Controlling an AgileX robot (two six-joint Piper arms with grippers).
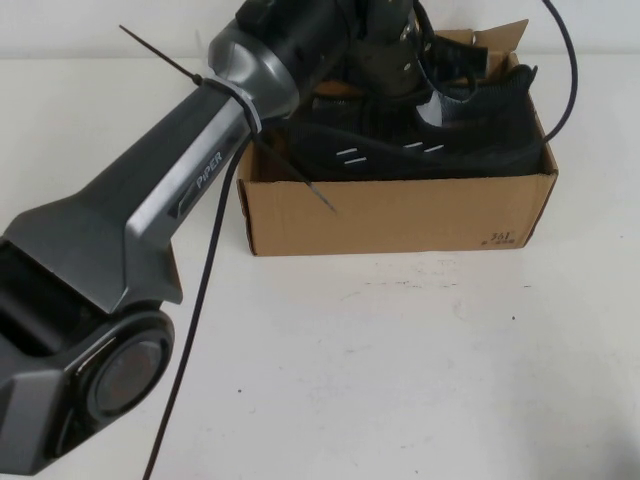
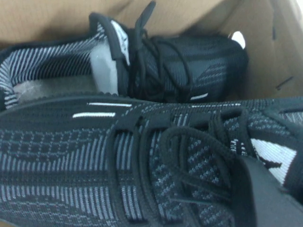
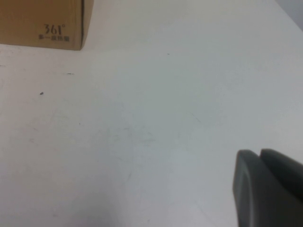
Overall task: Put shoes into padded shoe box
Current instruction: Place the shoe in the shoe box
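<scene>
One shoe seen lying in padded shoe box, left hand closed on the tongue of the other, still lowering it in, right hand over bare surface, fingers together.

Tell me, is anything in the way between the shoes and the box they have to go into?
Nothing visible is. One shoe already lies inside the padded shoe box, the other is still being lowered in. The left gripper, shut on the held shoe's tongue, hangs over the box's far side. The right gripper is off over bare table, beyond the box's logo corner.
</scene>
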